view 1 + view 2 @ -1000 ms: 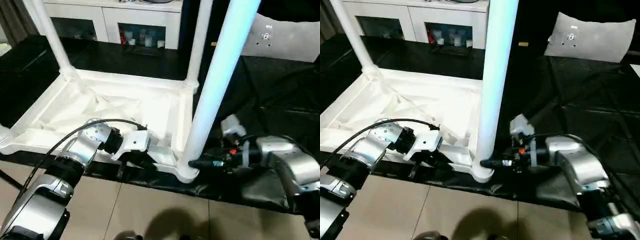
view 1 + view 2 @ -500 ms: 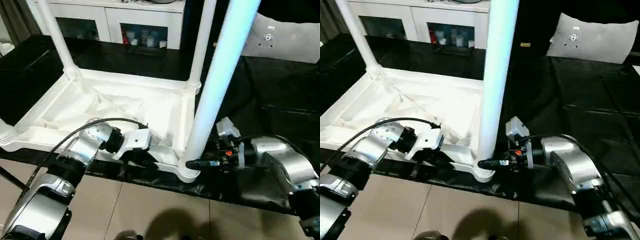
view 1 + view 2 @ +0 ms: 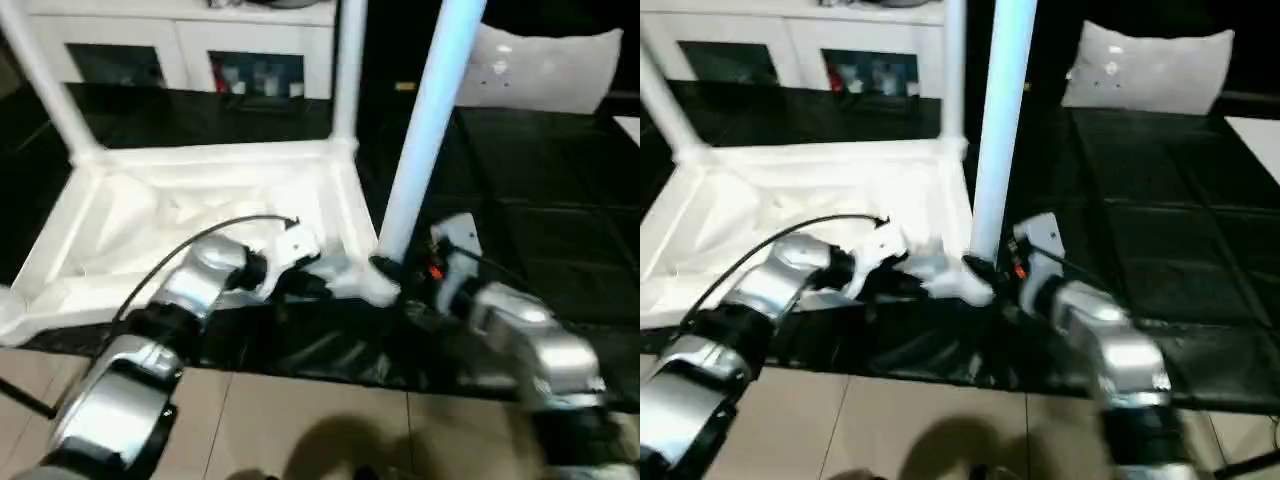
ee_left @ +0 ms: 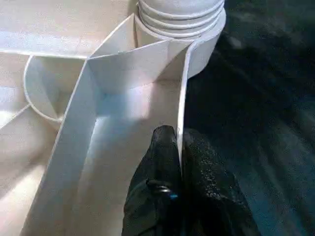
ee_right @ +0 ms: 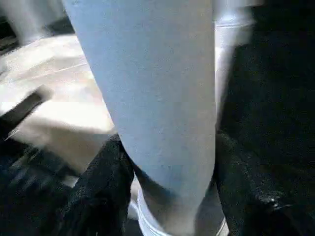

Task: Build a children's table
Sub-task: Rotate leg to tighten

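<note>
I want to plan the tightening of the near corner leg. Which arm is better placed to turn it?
The right. The right gripper already has its fingers on both sides of the leg near its base, while the left gripper is pinched on the tabletop's rim, steadying it.

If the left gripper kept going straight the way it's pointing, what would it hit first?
Probably the round corner socket of the table top, where the leg is screwed in; the left gripper is pinching the rim wall that leads straight to it.
</note>
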Robot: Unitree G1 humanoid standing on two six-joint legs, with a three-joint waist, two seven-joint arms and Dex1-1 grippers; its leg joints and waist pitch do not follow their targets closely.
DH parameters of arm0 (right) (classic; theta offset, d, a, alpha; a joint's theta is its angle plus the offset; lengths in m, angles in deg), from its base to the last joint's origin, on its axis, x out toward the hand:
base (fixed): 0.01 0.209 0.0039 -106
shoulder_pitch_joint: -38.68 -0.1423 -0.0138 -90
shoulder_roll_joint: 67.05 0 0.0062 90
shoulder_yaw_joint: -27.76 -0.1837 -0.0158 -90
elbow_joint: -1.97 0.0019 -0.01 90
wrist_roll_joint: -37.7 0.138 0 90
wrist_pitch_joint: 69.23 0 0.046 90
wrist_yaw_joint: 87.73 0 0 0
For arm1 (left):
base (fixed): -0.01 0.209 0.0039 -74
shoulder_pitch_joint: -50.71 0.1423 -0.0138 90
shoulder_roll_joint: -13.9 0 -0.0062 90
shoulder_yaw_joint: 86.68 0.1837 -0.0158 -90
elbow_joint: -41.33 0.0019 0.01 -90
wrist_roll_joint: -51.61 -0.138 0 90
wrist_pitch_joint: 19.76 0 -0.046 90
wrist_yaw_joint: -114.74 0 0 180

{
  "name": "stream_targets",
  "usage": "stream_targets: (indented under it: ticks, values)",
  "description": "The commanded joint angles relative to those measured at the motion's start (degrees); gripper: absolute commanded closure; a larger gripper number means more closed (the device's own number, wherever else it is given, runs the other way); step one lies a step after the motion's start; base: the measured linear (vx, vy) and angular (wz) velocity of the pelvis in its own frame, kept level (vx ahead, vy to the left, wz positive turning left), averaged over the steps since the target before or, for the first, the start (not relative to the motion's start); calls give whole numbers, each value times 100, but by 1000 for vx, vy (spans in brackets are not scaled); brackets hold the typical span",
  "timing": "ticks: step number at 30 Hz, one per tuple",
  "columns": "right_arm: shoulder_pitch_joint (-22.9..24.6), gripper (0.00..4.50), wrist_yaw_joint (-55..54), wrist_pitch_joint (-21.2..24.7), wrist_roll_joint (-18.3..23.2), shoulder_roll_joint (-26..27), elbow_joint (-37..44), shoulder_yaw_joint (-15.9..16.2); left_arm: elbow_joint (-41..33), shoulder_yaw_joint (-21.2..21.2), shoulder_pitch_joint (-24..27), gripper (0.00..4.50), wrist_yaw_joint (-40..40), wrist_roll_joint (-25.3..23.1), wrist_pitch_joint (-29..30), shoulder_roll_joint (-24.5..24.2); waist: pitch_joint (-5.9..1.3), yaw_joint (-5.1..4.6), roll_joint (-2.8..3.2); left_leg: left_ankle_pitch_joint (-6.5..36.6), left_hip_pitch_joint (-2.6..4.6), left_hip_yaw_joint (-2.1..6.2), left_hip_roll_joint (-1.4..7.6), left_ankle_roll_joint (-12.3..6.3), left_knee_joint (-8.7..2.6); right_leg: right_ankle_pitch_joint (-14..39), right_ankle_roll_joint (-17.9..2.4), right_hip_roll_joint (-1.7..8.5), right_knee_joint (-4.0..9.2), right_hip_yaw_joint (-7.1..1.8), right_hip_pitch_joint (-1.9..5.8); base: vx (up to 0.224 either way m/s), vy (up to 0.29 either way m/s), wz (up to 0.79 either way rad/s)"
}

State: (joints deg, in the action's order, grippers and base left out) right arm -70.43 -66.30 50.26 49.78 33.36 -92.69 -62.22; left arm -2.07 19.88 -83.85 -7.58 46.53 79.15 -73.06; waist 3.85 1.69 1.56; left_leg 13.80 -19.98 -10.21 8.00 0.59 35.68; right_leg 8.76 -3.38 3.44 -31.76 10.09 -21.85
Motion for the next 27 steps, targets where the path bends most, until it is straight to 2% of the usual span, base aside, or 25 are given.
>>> stream_targets:
  ticks: [1,3,5,6,8,9,10,11,13,14,16,17,18,19,20,22,23,27]
  values:
    - [30,249,-70,305,221,637,-337,756,-99,-233,-374,450,-1098,98,9,453,-288,-12,-10,727,31,361,624,-163,-477,2303,-226,838,542,-499,315,0,0,0]
    - [-72,249,-536,298,30,923,-487,713,-49,-219,-431,450,-1334,32,2,573,-288,-19,-4,543,6,356,639,-240,-478,2096,-277,836,506,-522,312,0,0,0]
    - [-94,249,-721,356,-32,1114,-495,661,-64,-208,-437,450,-1401,-23,15,655,-299,-10,26,508,30,360,660,-269,-481,1920,-342,837,481,-532,315,0,0,0]
    - [-62,214,-720,340,-61,1110,-430,659,-109,-204,-414,450,-1397,-36,26,678,-294,-9,23,516,30,352,667,-286,-482,1884,-347,841,484,-542,309,0,0,0]
    - [42,177,-657,171,-89,972,-272,606,-251,-175,-319,450,-1283,-75,12,627,-290,4,20,568,31,349,671,-301,-487,1860,-360,859,477,-552,321,0,0,0]
    - [70,174,-621,137,-71,933,-232,555,-280,-171,-290,450,-1251,-85,-3,598,-299,9,41,540,25,350,676,-307,-485,1764,-389,858,459,-560,329,0,0,0]
    - [97,169,-585,118,-47,903,-195,501,-303,-170,-263,450,-1228,-92,-15,571,-297,5,31,539,24,351,684,-320,-489,1719,-399,855,455,-561,329,0,0,0]
    - [147,158,-446,13,5,785,-119,436,-338,-153,-212,450,-1162,-101,-67,501,-304,2,12,515,20,347,679,-360,-485,1639,-427,852,434,-564,335,0,0,0]
    - [258,133,-86,-139,55,444,53,362,-448,-116,-80,450,-965,-93,-162,336,-305,18,26,501,10,352,686,-394,-482,1593,-434,870,423,-567,353,0,0,0]
    - [308,133,144,-208,90,258,125,330,-495,-92,-17,450,-835,-84,-255,251,-318,4,20,426,-31,367,712,-484,-479,1333,-498,869,371,-573,380,0,0,0]
    - [400,101,706,-342,219,-170,270,219,-579,-39,118,450,-439,-86,-491,53,-327,-26,-8,362,-51,359,685,-613,-459,1162,-519,867,343,-575,391,0,0,0]
    - [417,101,893,-369,272,-306,303,194,-599,-20,155,450,-310,-77,-584,-9,-317,-44,-4,344,-62,338,666,-655,-451,1161,-541,860,352,-582,378,0,0,0]
    - [445,92,1391,-436,374,-659,367,178,-639,47,227,450,-3,-69,-740,-172,-317,-32,-2,350,-47,330,658,-668,-445,1225,-528,862,376,-579,372,0,0,0]
    - [449,86,1463,-446,388,-710,375,177,-644,57,237,450,41,-68,-761,-196,-318,-23,-20,297,-83,323,630,-734,-429,1279,-476,854,362,-572,404,0,0,0]
    - [472,78,2041,-530,488,-1110,432,182,-694,164,318,450,460,-56,-1024,-387,-316,-7,-6,275,-70,328,647,-796,-433,1363,-419,843,386,-555,376,0,0,0]
    - [463,68,2495,-548,571,-1397,446,188,-746,206,379,450,850,33,-1159,-500,-306,12,-18,243,-49,324,679,-831,-434,1409,-356,831,389,-567,340,0,0,0]
    - [454,57,2678,-574,595,-1511,439,195,-776,215,404,450,1034,94,-1195,-543,-314,36,-36,249,-24,321,688,-813,-440,1460,-373,826,383,-566,329,0,0,0]
    - [362,49,3754,-783,698,-2157,333,315,-921,295,478,450,2048,425,-1332,-772,-303,145,-20,284,-9,303,711,-740,-449,1562,-430,838,380,-573,314,0,0,0]
